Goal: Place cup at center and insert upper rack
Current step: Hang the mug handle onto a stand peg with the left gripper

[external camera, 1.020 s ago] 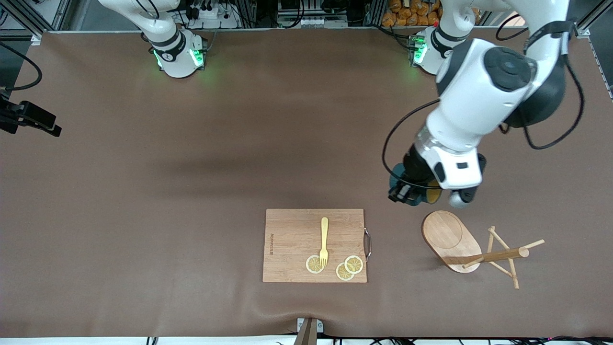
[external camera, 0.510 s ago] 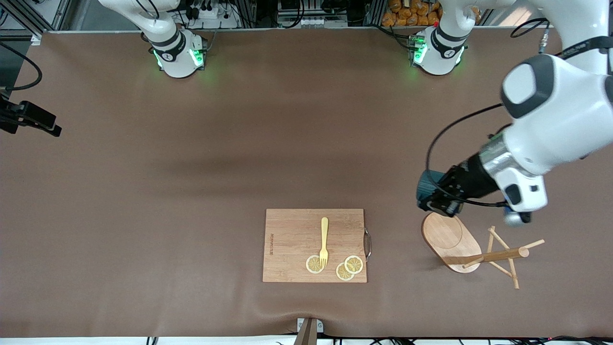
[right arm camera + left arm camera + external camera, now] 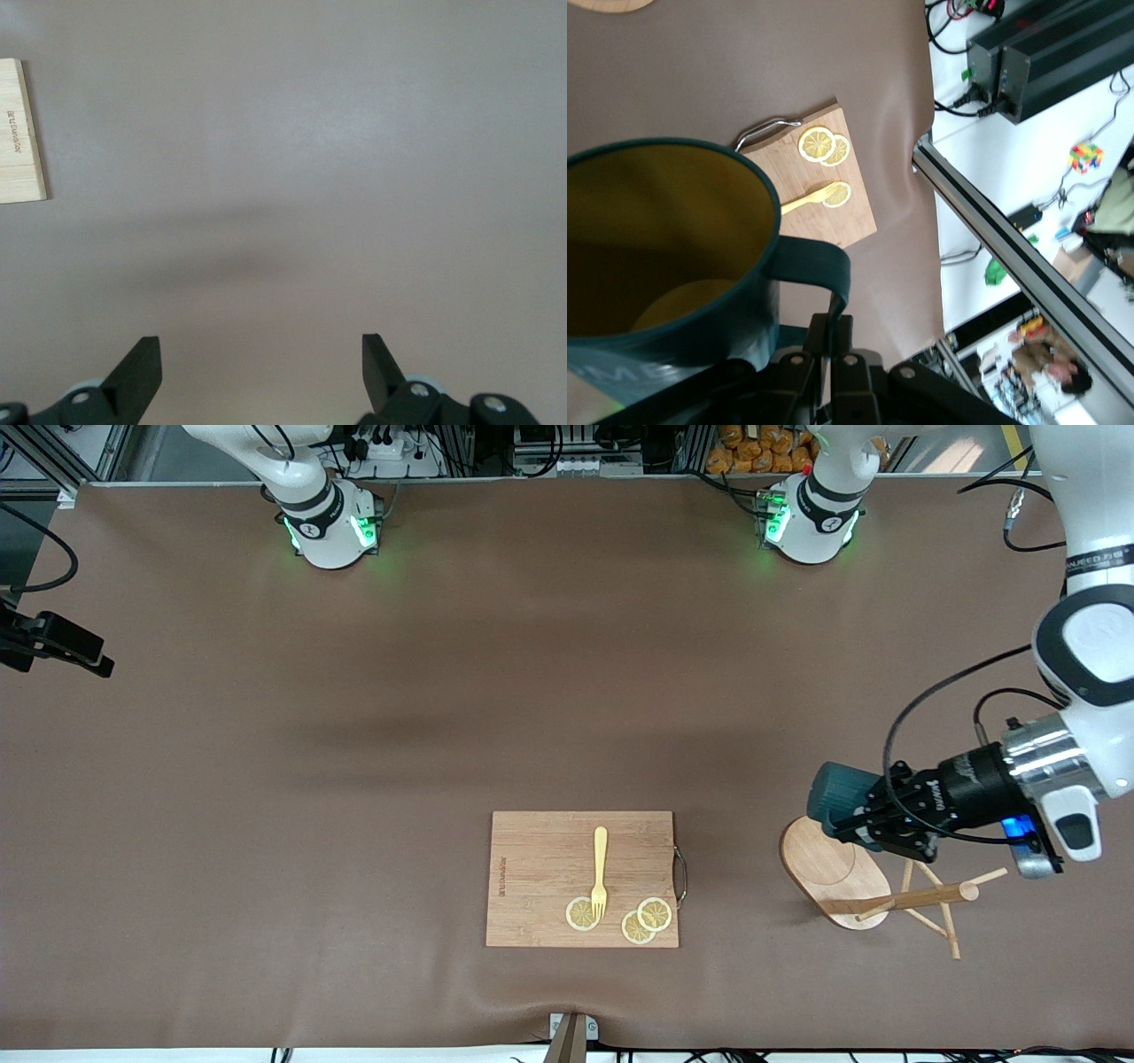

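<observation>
Teal cup (image 3: 840, 794) seemingly handle-pinched by left gripper (image 3: 864, 820); right gripper (image 3: 261, 367) waits, fingers wide.

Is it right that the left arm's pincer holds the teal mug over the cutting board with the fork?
Not quite. The left pincer does hold the teal mug, but over the oval base of the wooden mug tree, beside the cutting board with the fork. The front view shows it.

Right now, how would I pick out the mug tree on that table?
Start at the wooden cutting board with lemon slices, then look toward the left arm's end of the table. The mug tree stands over there: an oval base, a post and thin crossing pegs, under the left gripper holding the cup.
</observation>
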Robot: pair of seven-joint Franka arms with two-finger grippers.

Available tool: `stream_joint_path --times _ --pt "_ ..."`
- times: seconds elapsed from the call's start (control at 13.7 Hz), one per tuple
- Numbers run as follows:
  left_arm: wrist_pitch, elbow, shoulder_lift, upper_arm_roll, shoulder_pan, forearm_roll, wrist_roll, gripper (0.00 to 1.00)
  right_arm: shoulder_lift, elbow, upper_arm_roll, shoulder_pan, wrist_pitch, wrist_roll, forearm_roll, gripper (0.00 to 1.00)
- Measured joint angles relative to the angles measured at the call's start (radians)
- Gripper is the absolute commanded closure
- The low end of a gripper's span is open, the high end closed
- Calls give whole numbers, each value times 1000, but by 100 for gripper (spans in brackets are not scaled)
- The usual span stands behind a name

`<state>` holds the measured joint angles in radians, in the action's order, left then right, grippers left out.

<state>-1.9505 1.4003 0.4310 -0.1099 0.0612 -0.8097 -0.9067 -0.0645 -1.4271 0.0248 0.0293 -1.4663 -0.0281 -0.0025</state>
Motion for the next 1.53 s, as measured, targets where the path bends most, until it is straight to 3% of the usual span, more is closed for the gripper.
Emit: stream_joint_path --times 0.36,0.8,1.17,1.53 --pt "20 2 66 -1 49 -91 217 100 0 0 2 1 4 0 0 0" --pt "99 2 124 0 157 -324 500 100 0 0 2 2 7 0 0 0" --pt "102 2 162 -1 182 -425 598 100 0 0 2 2 7 0 0 0" --pt "109 2 187 -1 225 -446 642 100 0 0 3 2 8 0 0 0"
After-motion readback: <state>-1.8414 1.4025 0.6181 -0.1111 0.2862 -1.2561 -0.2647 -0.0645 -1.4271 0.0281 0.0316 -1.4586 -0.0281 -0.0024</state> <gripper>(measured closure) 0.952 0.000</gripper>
